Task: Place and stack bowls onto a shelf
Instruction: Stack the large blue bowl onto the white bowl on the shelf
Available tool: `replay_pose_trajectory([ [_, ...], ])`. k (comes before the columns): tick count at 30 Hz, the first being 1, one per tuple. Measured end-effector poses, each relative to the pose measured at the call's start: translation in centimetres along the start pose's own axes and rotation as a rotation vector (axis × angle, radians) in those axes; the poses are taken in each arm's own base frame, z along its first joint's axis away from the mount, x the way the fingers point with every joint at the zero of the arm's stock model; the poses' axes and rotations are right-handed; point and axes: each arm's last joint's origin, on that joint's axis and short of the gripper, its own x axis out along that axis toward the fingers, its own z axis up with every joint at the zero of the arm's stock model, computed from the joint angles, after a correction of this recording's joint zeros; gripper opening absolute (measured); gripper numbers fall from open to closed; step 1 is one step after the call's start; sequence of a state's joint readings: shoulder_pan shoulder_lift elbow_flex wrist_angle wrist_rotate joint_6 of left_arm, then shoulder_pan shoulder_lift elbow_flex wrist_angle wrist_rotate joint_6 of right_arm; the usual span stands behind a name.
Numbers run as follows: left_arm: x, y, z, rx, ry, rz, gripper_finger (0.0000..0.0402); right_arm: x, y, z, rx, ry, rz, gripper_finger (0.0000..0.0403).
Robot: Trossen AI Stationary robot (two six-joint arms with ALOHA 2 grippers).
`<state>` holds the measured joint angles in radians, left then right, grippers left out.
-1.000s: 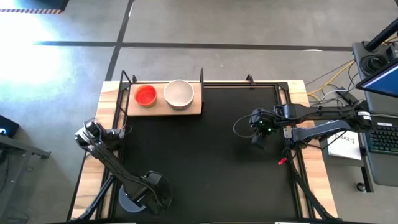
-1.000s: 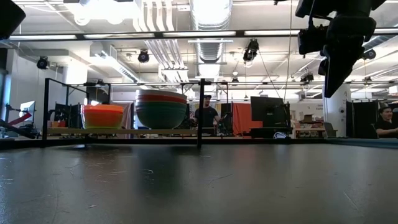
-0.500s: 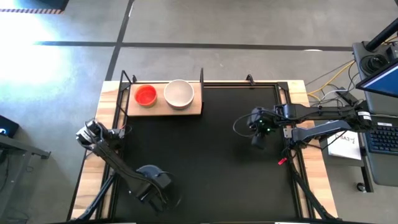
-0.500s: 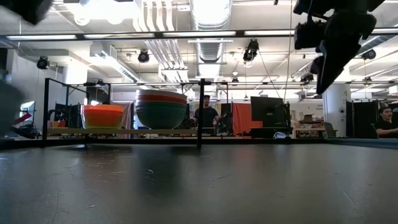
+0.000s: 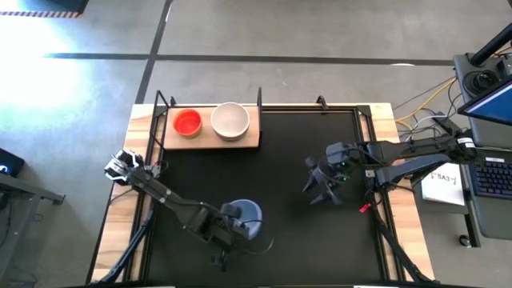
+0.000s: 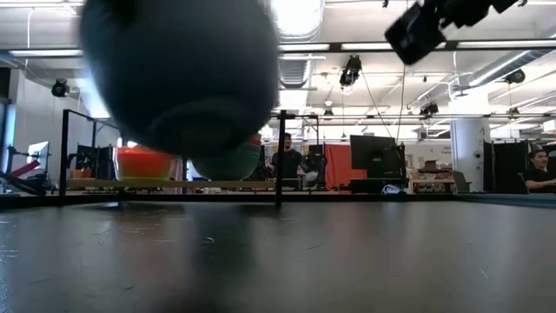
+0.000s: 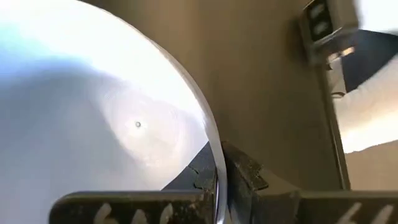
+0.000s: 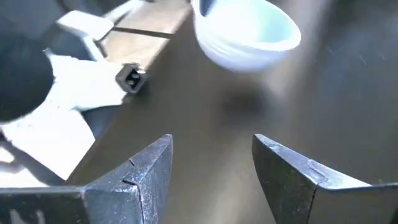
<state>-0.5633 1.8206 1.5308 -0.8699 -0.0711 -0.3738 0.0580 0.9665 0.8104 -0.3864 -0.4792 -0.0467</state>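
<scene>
A grey-blue bowl point(image 5: 246, 216) hangs over the black mat point(image 5: 272, 152) near its front edge, with my left gripper point(image 5: 230, 228) shut on it. In the low view the bowl point(image 6: 182, 78) looms close and blurred, clear of the mat. The pale wooden shelf point(image 5: 210, 141) stands at the far left. It carries a small orange-red bowl point(image 5: 188, 122) and a stack topped by a white bowl point(image 5: 230, 120). My right gripper point(image 5: 320, 186) hovers open over the mat's right part, nothing between its fingers point(image 8: 143, 174). My left gripper pinches the bowl's rim point(image 7: 214, 155), one finger inside the bowl point(image 7: 196, 177) and one outside its wall point(image 7: 245, 174). It takes the rim on the bowl's near-left side, slanting down from the table's left. The bowl is lifted clear of the mat.
The shelf's thin black posts point(image 5: 259, 98) rise at its corners. Cables, papers and a keyboard point(image 5: 492, 176) lie beyond the table's right edge. In the low view people point(image 6: 288, 161) stand far off in the room behind the shelf.
My left gripper has shut on the grey-blue bowl's rim, rolled its wrist, and carried the bowl up off the mat and toward the table's right. My right gripper has tipped and turned, shifting slightly toward the near edge, still open.
</scene>
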Motion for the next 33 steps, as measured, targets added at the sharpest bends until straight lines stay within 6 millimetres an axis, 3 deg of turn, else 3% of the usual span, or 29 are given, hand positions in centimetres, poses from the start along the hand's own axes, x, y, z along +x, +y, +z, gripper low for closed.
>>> replay_pose_trajectory([
  [8,-1.7,2.4,3.5,0.225,-0.181,-0.045,0.0000,1.1,2.9,1.0,-0.248,-0.078,0.102,0.0209],
  [13,-1.8,3.1,4.5,0.353,-0.250,-0.131,0.0000,1.3,3.9,1.7,-0.362,-0.160,0.125,0.0209],
  [22,-2.0,4.2,5.6,0.560,-0.363,-0.119,0.0000,3.4,3.3,1.8,-0.384,-0.157,0.130,0.0209],
  [33,-1.6,4.7,5.8,0.607,-0.376,-0.240,0.0000,5.8,2.8,3.2,-0.394,-0.113,0.175,0.0209],
])
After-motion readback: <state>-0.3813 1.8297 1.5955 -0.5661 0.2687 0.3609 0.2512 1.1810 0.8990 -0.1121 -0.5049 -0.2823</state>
